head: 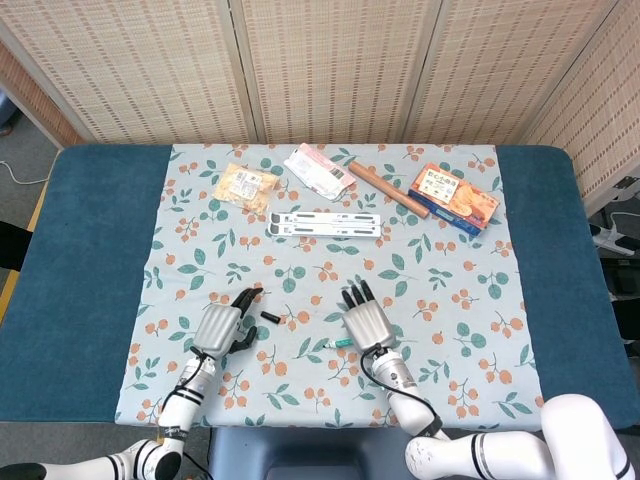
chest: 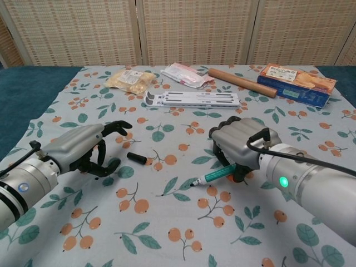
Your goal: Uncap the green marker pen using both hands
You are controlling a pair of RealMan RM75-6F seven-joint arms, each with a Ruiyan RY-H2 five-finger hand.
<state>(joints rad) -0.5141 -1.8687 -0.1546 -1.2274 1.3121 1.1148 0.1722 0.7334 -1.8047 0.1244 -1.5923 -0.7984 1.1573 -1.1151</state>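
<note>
The green marker (chest: 214, 176) lies uncapped on the floral cloth, its tip pointing toward the robot's left. Its rear end is tucked under my right hand (chest: 239, 146). From the head view that hand (head: 366, 322) shows its fingers stretched out and apart, with only a short piece of the marker (head: 339, 343) showing beside it. The black cap (chest: 136, 158) lies loose on the cloth, apart from the marker. My left hand (chest: 83, 147) hovers just left of the cap (head: 270, 318), fingers spread and empty; the head view shows this hand (head: 222, 328) the same way.
A white folding stand (head: 325, 225) lies across the middle of the cloth. Behind it sit a snack bag (head: 247, 186), a pink packet (head: 318, 168), a wooden rolling pin (head: 387, 189) and a biscuit box (head: 455, 197). Blue table surface (head: 100, 270) flanks the cloth.
</note>
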